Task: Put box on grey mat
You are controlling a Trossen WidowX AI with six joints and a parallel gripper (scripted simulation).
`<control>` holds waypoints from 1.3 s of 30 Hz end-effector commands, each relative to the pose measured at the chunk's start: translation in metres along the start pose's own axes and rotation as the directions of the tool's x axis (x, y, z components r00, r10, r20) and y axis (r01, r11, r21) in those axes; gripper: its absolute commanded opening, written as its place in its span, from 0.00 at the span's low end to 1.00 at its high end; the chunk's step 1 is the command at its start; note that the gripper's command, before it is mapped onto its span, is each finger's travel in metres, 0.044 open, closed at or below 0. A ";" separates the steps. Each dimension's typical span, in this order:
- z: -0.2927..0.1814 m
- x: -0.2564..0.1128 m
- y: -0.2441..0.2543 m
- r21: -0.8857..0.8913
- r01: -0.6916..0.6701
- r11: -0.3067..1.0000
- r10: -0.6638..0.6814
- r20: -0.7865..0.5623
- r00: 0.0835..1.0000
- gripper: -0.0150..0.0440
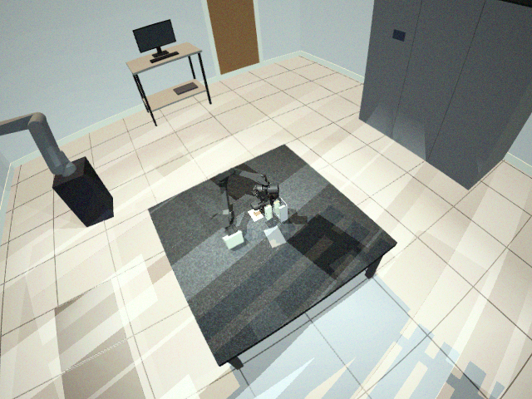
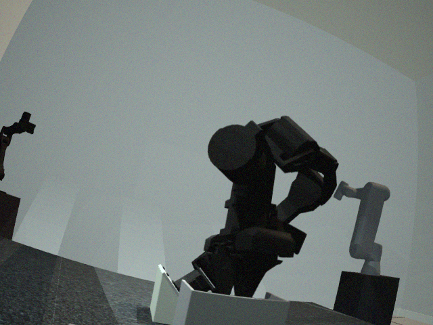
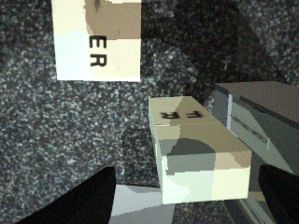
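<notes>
Standing apart, the pincer (image 3: 186, 174) straddles a pale box (image 3: 201, 149) — seemingly above the dark, patchily lit tabletop (image 1: 240, 300) (image 2: 70, 290) (image 3: 103, 117).

On the table (image 1: 258, 296), a black arm (image 1: 229, 197) is arching toward the middle; a pale block (image 1: 233, 240) is sitting nearer the left corner than the white bin (image 1: 283, 212).
</notes>
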State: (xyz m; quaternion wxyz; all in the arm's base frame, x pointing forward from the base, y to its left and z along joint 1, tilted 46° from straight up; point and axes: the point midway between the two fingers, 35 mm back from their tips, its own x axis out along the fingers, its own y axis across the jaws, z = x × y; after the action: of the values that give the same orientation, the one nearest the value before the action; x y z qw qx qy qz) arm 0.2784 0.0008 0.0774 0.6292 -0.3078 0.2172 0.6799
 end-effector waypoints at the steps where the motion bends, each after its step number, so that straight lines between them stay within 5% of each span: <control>1: 0.000 0.000 0.000 0.001 0.002 1.000 -0.002 0.002 1.000 0.98; 12: 0.000 -0.030 -0.002 0.001 -0.001 1.000 0.001 0.000 1.000 1.00; 20: 0.000 -0.027 -0.004 0.002 0.011 1.000 -0.011 -0.001 1.000 0.67; 39: 0.000 -0.029 -0.007 0.001 -0.021 1.000 0.021 -0.001 1.000 0.67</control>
State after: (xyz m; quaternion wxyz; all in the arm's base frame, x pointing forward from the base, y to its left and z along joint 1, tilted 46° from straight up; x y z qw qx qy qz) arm 0.2843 -0.0194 0.0977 0.6307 -0.3061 0.2180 0.6789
